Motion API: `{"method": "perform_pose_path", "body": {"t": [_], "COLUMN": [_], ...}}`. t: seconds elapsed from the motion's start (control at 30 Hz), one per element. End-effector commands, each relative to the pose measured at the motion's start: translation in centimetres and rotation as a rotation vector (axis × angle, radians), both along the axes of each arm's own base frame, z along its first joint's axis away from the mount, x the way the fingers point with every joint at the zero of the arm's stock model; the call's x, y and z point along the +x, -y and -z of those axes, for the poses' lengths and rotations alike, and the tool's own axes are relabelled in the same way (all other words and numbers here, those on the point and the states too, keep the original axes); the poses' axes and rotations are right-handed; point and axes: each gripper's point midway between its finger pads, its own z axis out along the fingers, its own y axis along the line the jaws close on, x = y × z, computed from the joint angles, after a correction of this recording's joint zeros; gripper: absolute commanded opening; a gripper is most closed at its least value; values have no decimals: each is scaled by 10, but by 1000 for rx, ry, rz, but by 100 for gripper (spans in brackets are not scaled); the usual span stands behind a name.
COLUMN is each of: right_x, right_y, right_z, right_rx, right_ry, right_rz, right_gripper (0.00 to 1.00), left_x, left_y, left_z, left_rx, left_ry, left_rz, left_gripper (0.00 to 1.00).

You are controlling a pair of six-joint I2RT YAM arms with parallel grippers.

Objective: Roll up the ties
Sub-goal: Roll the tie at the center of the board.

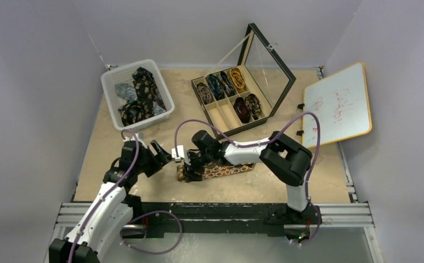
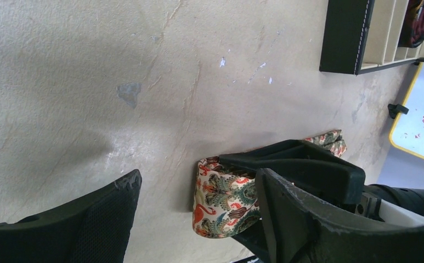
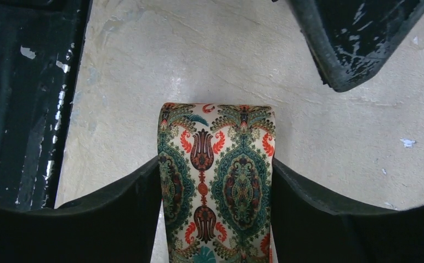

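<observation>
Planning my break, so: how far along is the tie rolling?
Done: coiled ties fill six slots of the box; two look empty. In hand: nothing; the right gripper is open around the paisley tie at its folded end, left gripper open beside it. Left: that tie, plus loose ties in the basket.

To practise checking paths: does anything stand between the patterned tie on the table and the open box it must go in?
Nothing visible does. The right gripper straddles the tie. The table between the tie and the box is bare, the lid stands open, and the near-left compartments look empty.
</observation>
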Motion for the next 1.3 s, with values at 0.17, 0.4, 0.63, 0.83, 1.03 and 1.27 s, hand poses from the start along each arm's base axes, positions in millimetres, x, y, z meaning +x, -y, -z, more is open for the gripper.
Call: {"method": "perform_pose_path", "body": {"t": [0.17, 0.4, 0.63, 0.83, 1.03, 1.27], "right_x": [8, 34, 41, 38, 30, 41], "right_y": [-8, 32, 109, 96, 62, 50], "right_z": [-94, -170, -166, -119, -82, -67], "right_rx": [212, 494, 686, 495, 330, 263], "right_ry": [93, -37, -549, -711, -817, -814], "right_rz": [75, 605, 1113, 1083, 950, 965], "right_gripper": [92, 99, 99, 91, 58, 53], "left_x": [1, -3, -7, -7, -13, -15], "left_y": [7, 16, 29, 32, 34, 33], "left_z": [-15, -13, -13, -7, 1, 7], "left_rx": [-42, -83, -158, -162, -160, -146], "left_ry": [48, 75, 102, 89, 55, 40], "left_rz": [29, 76, 132, 156, 180, 198], "left_gripper": [74, 75, 75, 75, 74, 73]}}
